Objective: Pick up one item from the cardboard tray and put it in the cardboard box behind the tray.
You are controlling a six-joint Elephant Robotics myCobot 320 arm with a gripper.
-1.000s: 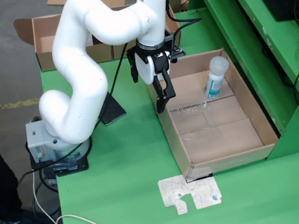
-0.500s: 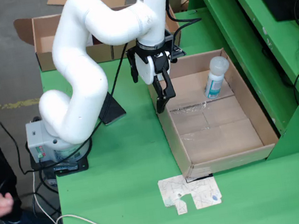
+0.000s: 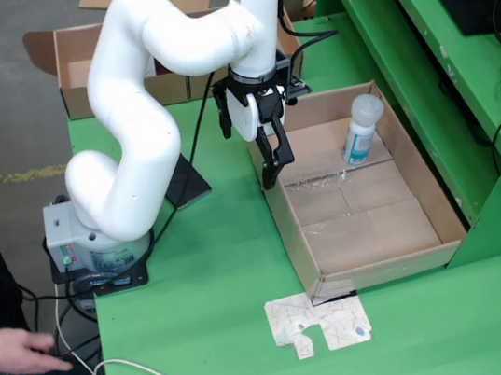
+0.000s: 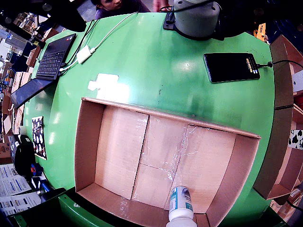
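end effector (image 3: 271, 177) hangs empty over the tray's (image 3: 286, 224) near wall, fingers spread apart; the lone bottle (image 3: 362, 129) stands upright at the far corner, so a clumsy reach risks toppling it.

A black phone (image 4: 231, 66) lies cabled on the green table (image 4: 156, 61); a laptop (image 4: 53, 59) sits at its edge

Bright even light, glare on the green table (image 4: 156, 71); gripper view bends fisheye-like.
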